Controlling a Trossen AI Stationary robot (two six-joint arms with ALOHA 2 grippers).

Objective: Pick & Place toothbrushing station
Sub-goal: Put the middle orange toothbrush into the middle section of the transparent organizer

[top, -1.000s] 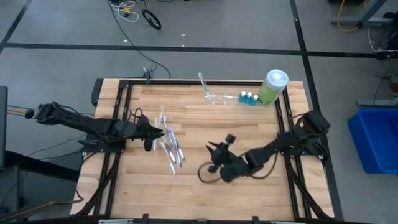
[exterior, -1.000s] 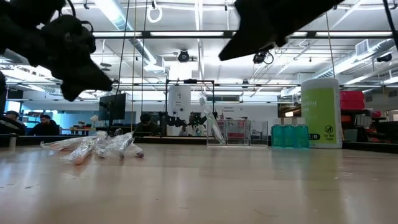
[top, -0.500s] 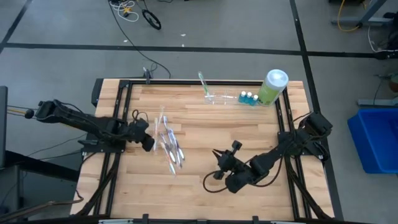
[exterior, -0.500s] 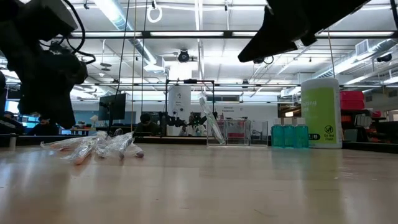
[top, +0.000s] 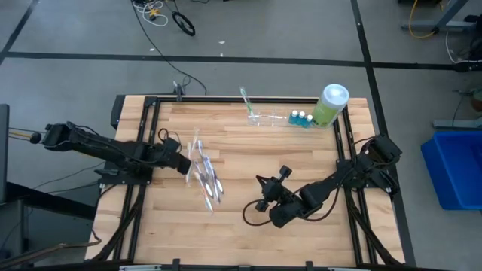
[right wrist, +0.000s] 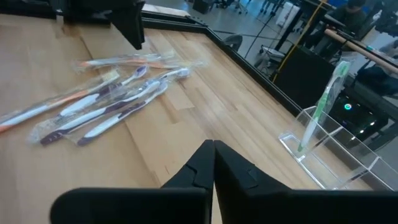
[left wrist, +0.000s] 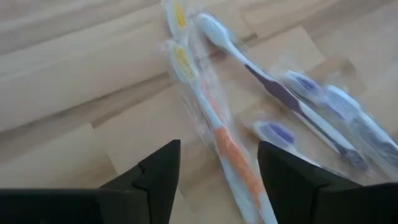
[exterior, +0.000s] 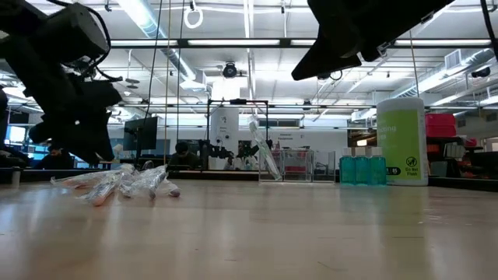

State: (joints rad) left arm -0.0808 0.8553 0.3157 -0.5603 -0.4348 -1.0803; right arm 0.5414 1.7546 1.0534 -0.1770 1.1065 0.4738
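The toothbrushing station [top: 268, 117] is a low see-through rack on the table near the far edge. One green toothbrush [right wrist: 319, 113] stands slanted in it. A pile of wrapped toothbrushes [top: 205, 178] lies flat on the left half of the table. My left gripper [top: 184, 163] hovers open at the pile's left end. In the left wrist view its fingers stand on either side of an orange-handled toothbrush [left wrist: 235, 160], above it. My right gripper [top: 261, 186] hangs shut over the table's middle, right of the pile, with nothing in it.
A big light-green bottle with a white cap [top: 330, 105] stands at the far right corner, with small white-capped blue bottles [top: 301, 118] between it and the rack. The wood between the pile and the rack is bare. Black frame rails run along the table's edges.
My left gripper has drawn back a little from over the pile toward the table's left edge and has come down closer to the table. My right arm has shifted slightly over the middle of the table. The toothbrushes and the rack have stayed where they were.
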